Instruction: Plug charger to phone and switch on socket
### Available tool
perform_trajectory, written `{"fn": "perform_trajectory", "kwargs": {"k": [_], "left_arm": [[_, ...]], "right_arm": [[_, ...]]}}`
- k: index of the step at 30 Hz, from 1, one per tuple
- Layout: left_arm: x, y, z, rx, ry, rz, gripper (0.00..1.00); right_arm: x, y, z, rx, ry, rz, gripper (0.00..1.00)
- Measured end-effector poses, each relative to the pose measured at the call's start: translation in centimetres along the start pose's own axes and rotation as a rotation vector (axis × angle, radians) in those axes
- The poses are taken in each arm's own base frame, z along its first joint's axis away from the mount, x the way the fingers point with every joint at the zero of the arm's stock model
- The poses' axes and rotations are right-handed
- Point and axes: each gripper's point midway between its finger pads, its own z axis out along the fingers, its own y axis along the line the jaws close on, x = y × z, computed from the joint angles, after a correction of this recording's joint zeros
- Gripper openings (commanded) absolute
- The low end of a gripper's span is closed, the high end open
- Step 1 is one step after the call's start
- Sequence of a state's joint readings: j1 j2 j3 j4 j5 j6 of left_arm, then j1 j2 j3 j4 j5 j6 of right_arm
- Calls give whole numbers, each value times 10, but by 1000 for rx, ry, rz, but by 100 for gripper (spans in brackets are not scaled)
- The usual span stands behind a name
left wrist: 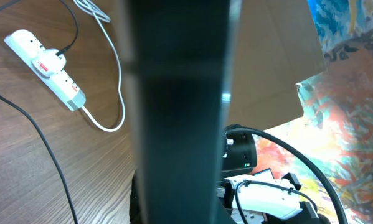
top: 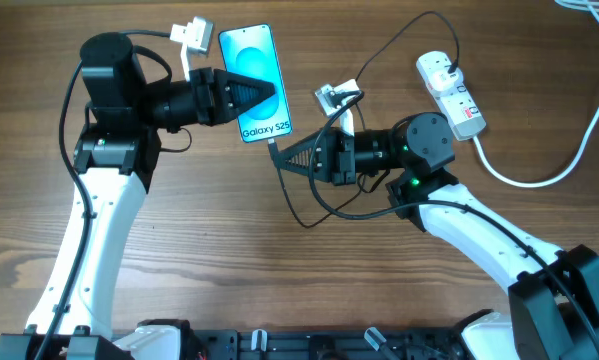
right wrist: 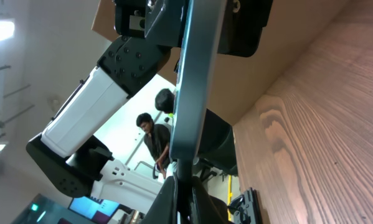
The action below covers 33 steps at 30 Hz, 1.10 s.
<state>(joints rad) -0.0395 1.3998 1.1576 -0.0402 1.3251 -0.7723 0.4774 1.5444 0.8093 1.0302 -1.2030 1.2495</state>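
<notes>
Right gripper (top: 282, 160): jaws narrow, pinching the charger (top: 276, 152) just behind its plug tip. The grip sits close to the tip, likely so the limp cable cannot bend away while being pushed in. The tip meets the lower short edge of the phone (top: 254, 65); whether it is fully seated cannot be told.

Left gripper (top: 262, 95): clamped across the phone's lower half from its side, holding it off the table (top: 229, 260) with the port end towards the right arm. Probably a brace against the push.

The black cable loops from the plug back under the right arm, then up to the socket (top: 451, 92), which lies well apart at the far right. Its switch is not yet touched.
</notes>
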Motion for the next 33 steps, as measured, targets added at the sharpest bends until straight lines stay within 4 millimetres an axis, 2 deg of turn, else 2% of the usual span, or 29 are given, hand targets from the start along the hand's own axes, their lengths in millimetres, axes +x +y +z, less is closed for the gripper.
{"fn": "perform_trajectory", "kwargs": {"k": [33], "left_arm": [[0,0,0,-2,-3,-20,4]], "right_arm": [[0,3,5,-7,-10,29,4]]}}
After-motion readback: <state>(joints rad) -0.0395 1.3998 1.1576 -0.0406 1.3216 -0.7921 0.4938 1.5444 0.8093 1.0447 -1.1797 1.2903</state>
